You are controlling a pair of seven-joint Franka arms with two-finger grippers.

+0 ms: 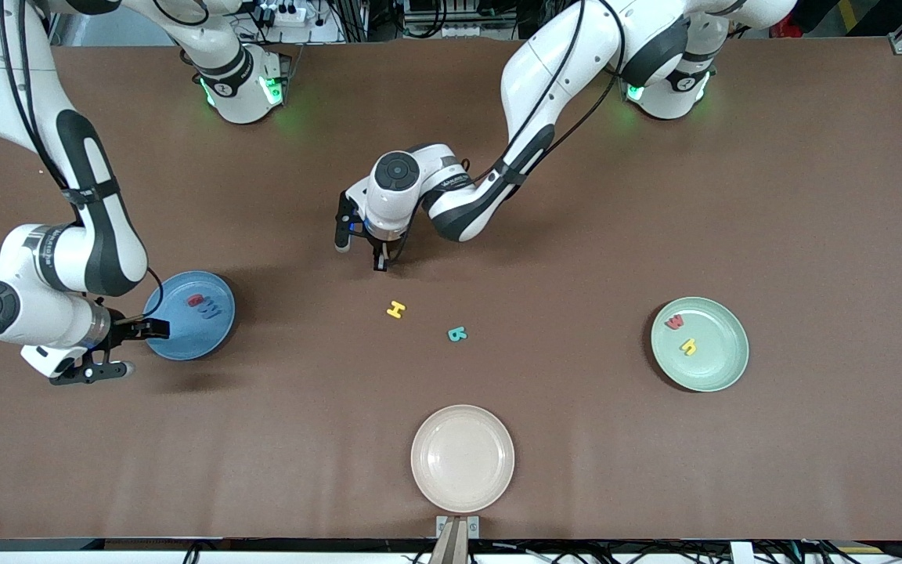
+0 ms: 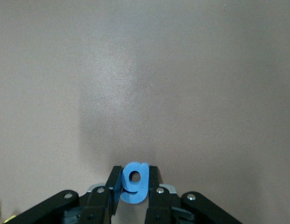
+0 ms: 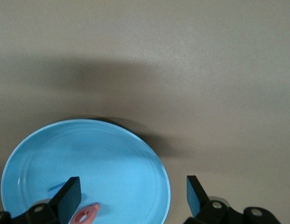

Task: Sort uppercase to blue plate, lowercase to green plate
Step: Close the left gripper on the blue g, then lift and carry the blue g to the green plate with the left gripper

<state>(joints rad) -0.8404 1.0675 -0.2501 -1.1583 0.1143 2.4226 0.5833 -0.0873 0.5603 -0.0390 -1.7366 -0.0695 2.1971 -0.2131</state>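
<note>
I see the brown surface (image 1: 654,470) with three plates on it. The blue plate (image 1: 185,333) sits toward the right arm's end, the green plate (image 1: 713,364) toward the left arm's end, and a cream plate (image 1: 463,462) lies between them, nearest to the front camera.

My right gripper (image 1: 126,348) hangs over the rim of the blue plate with its jaws spread wide and nothing between them; its wrist view shows the plate just beneath. My left gripper (image 1: 379,262) is down at the surface near the middle, farther from the front camera than the two loose letters, and it is clamped on the blue g (image 2: 134,183), which stands upright between the fingers (image 2: 158,186) in the wrist view.

On the blue plate I make out the red Q (image 1: 195,300) and the blue M (image 1: 209,309) beside it. The green plate holds the red w (image 1: 675,321) and the yellow h (image 1: 688,345).

Loose on the surface lie the yellow H (image 1: 396,309) and the teal R (image 1: 457,334), near each other between the left gripper and the cream plate.
</note>
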